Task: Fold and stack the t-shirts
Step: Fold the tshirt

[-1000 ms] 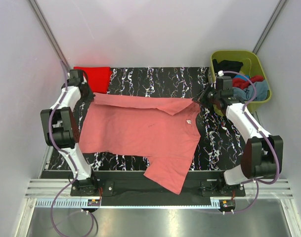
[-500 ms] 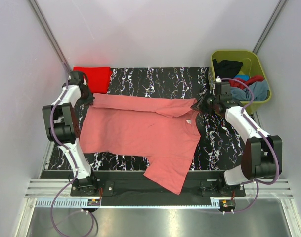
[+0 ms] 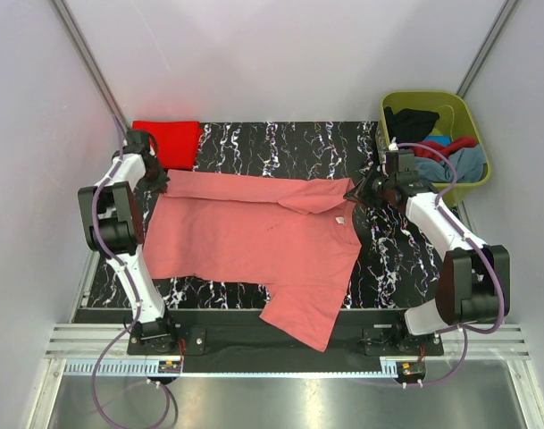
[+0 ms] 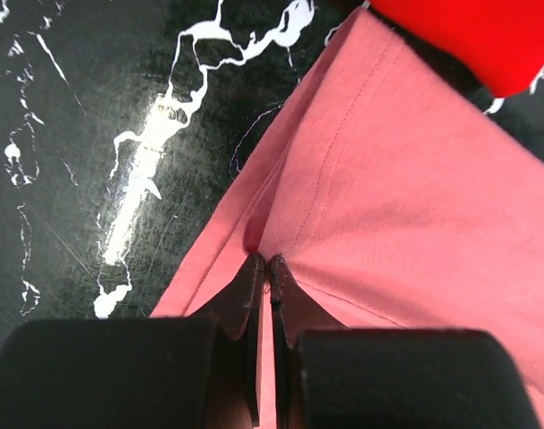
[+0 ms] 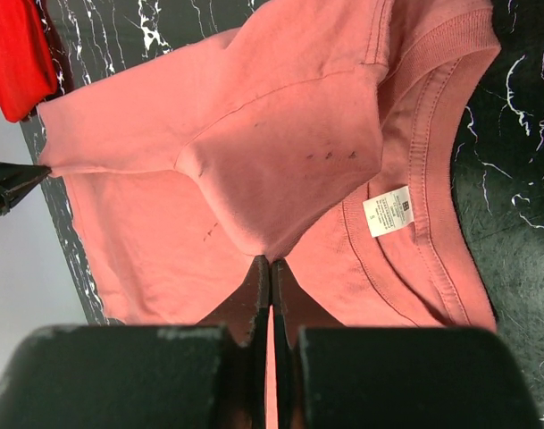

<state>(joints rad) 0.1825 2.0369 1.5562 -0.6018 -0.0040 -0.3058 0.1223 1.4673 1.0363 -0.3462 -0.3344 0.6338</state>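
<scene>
Salmon pink t-shirt: soft, matt knit cloth with stitched hems, a ribbed collar and a white printed fabric label; a few small dark specks mark the weave. Bright red t-shirt: matt cloth likewise. Table top: hard, glossy black with white marble-like veining, catching a bright glare. Tub: smooth olive-green plastic, faint sheen. Left gripper and right gripper: smooth matt black fingers. Arm shells: glossy white, plastic-looking. Rails: ribbed bare metal. Sheet: brushed, reflective metal.
</scene>
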